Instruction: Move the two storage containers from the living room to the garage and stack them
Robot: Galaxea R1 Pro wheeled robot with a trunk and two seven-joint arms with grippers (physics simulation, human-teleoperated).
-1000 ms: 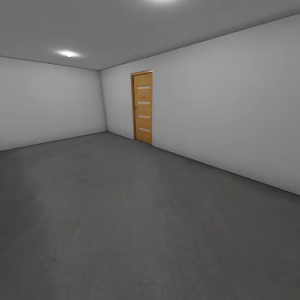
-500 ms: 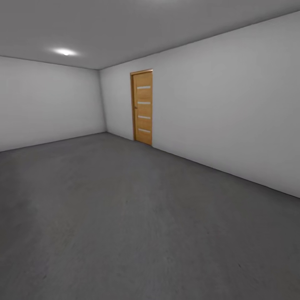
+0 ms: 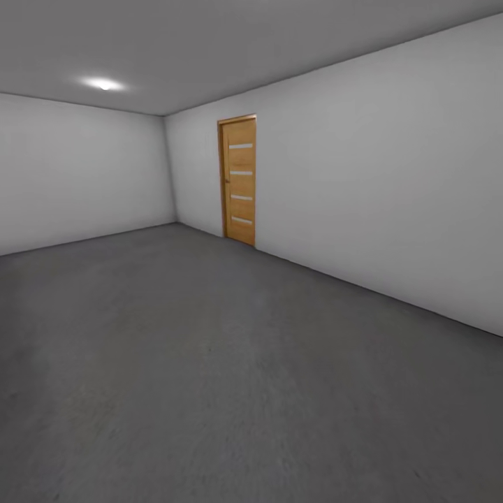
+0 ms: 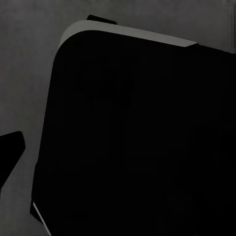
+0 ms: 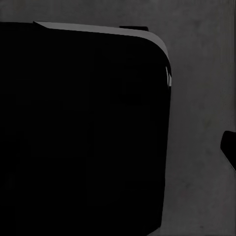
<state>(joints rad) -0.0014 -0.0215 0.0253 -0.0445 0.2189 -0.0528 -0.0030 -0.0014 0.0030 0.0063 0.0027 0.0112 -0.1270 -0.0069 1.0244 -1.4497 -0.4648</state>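
I am in a bare room with white-grey walls, which matches the garage. Its dark grey concrete floor [image 3: 209, 363] spreads out ahead of me in the head view. The two storage containers are out of view. The left wrist view looks down past a big black rounded body [image 4: 137, 137] of the robot to the same floor [image 4: 24, 73], with a dark finger [image 4: 11, 152] at the frame edge. The right wrist view shows that black body [image 5: 83, 128] and a dark finger [image 5: 229, 147] at its edge. Neither view shows how the jaws stand.
A shut orange-brown wooden door [image 3: 239, 180] with pale slats stands in the long right wall [image 3: 377, 175], near the far corner. A plain back wall [image 3: 84, 175] closes the room on the left. A ceiling light [image 3: 103, 84] glows above.
The whole head view has shifted slightly, with the ceiling light sliding left and the right wall's base dropping a little, so the camera has moved. Nothing in the room has moved.
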